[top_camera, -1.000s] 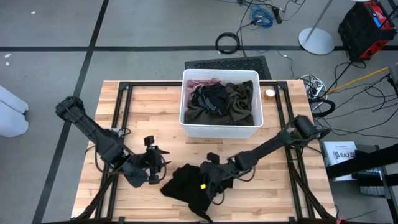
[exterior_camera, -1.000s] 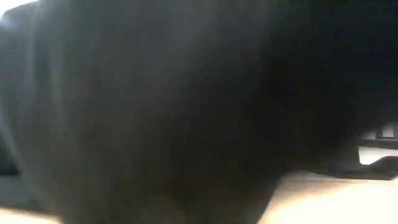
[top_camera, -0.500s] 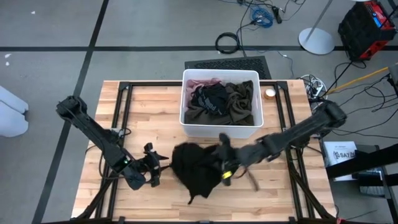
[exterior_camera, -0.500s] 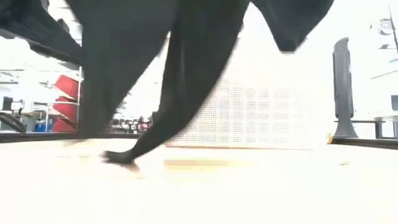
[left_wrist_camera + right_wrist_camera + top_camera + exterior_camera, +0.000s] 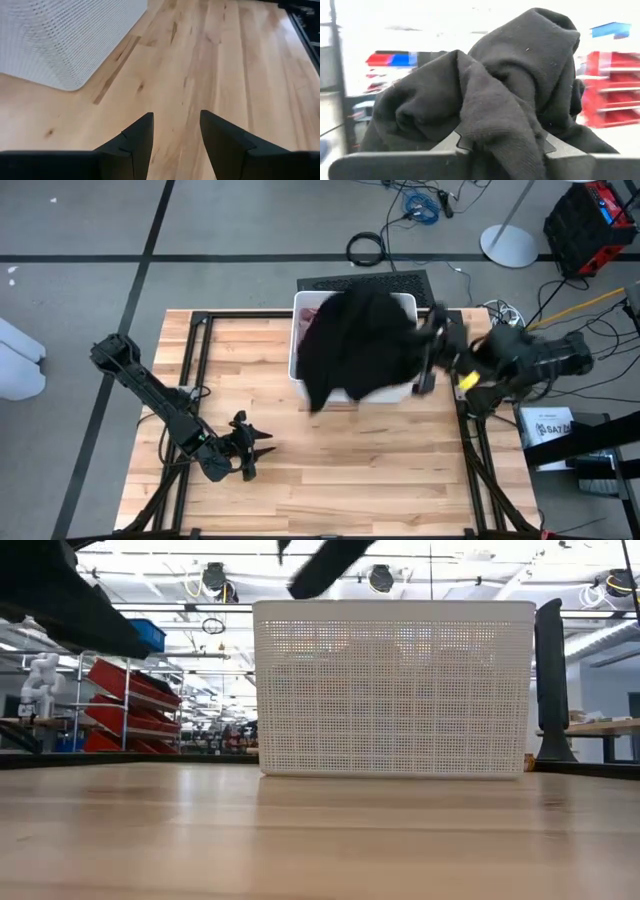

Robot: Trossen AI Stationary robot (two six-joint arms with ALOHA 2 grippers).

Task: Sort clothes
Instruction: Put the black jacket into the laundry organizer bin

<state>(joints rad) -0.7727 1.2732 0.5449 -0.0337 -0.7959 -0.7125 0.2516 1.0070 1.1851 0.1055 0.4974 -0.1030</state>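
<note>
The right arm was in the middle of carrying the black cloth [image 5: 355, 345]. Its fingers [image 5: 500, 142] were clenched on a bunch of that cloth, and the cloth hung in the air right over the white bin [image 5: 409, 392], hiding most of what lay inside. A bit of pink [image 5: 299, 325] peeked out at the bin's far left corner.

The cloth was spread wide and floppy. Its long way seemed to run from the right arm's fingers [image 5: 432, 350], beside the bin, across to a loose tail that drooped down over the bin's front left corner. That tail pointed toward the near side of the desk [image 5: 350, 460].

The left arm waited low over the desk, near its front left part. Its fingers [image 5: 252, 448] were released and held nothing.

Next, I think the right arm would need to let go only when the cloth was over the spot it belonged. The droopy tail could catch on the bin's rim or hang outside it.
</note>
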